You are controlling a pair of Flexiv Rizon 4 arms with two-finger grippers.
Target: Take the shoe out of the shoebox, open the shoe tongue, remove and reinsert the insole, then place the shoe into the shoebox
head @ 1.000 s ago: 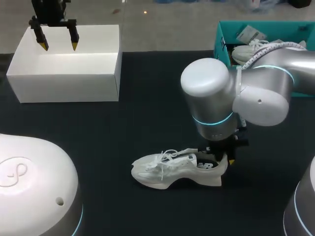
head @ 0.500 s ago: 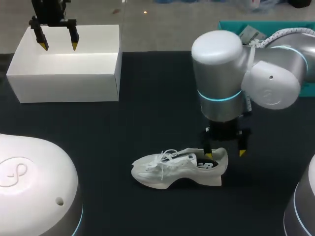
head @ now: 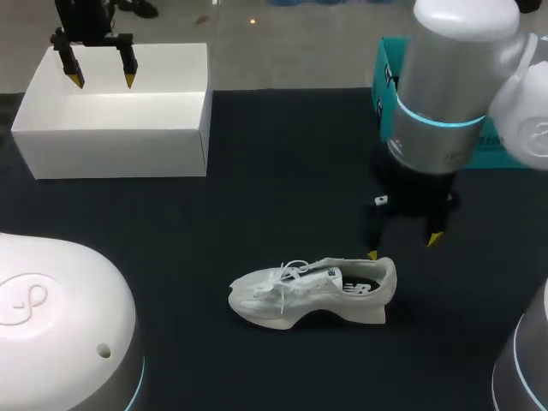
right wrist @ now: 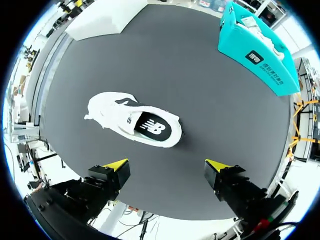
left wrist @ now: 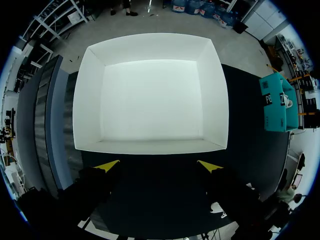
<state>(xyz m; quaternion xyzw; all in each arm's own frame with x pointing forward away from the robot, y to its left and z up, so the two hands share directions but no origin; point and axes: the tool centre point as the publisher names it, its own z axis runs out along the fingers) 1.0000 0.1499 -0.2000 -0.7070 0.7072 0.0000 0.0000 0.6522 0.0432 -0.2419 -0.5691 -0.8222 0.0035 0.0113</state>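
A white sneaker stands upright on the black table, toe pointing left; in the right wrist view the sneaker lies ahead of the fingers. My right gripper hangs open just above and behind the shoe's heel, holding nothing; its yellow tips stand wide apart. The white shoebox sits at the back left, and nothing shows inside the white shoebox. My left gripper hovers open over it, its tips near the box's front wall.
A teal shoebox holding another white shoe stands at the back right, partly hidden by my right arm; from the right wrist camera the teal shoebox lies far beyond the sneaker. Black table spreads between the boxes.
My right gripper opened, let go of the sneaker's heel and rose up and back to the right. The sneaker stayed put. The left arm has not moved.
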